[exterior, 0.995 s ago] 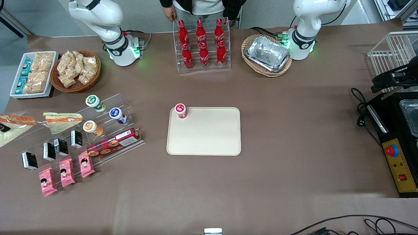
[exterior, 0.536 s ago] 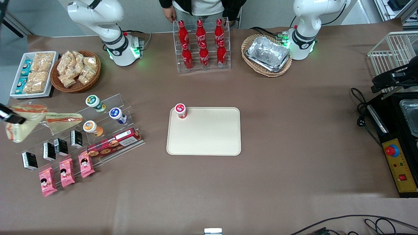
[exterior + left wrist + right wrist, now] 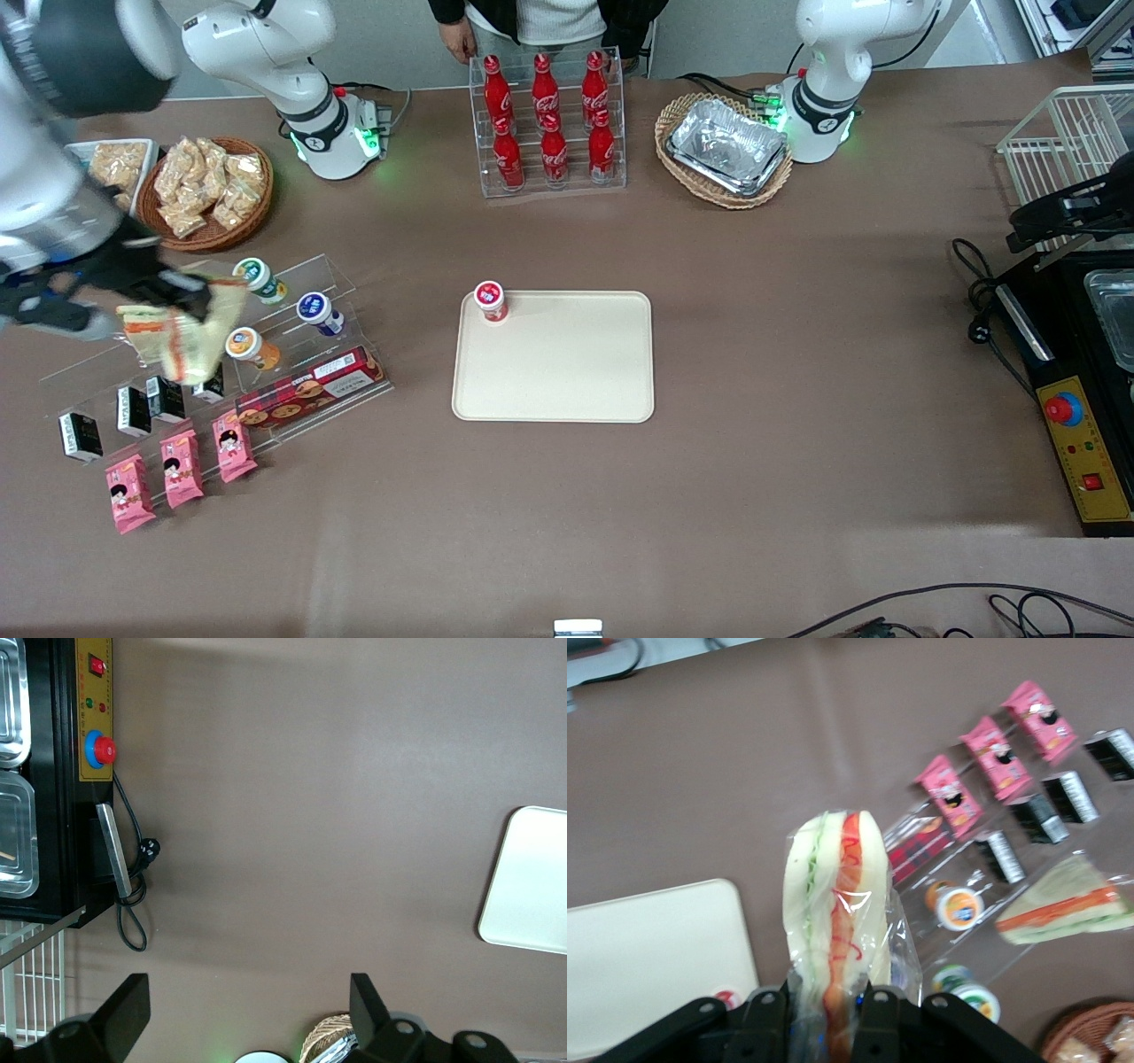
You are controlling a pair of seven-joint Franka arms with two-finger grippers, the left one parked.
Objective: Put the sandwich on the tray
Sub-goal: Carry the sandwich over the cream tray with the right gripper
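Over the last second I have carried the sandwich in from the working arm's end of the bench; it now hangs above the clear snack rack, well short of the tray. So the lift is done and the carry is only partly done. My claw is clamped on the wedge's wrapped end, fingers pressing both faces. Below the claw it shows pale bread, a thick orange-red band, what looks like a green edge, and crinkled clear wrap.
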